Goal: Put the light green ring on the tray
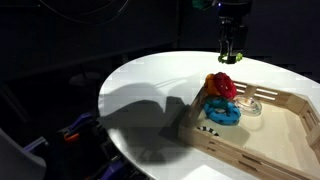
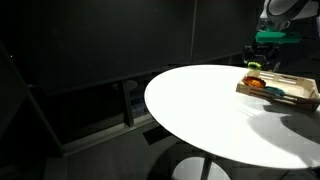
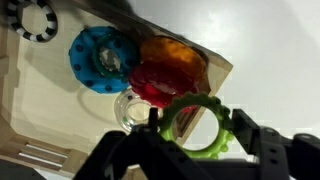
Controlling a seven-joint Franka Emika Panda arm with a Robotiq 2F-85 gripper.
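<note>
Gripping one light green ring (image 3: 172, 112), the tool (image 3: 197, 137) sits upper right. One blue ring (image 3: 100, 58), one red ring (image 3: 165, 82) crowd the tray (image 3: 40, 110) corner.

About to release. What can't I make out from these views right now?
- The light green ring's height above the tray: the wrist view looks down, so no gap reads.
- clear ring: partly hidden by the jaws, wrist view.
</note>
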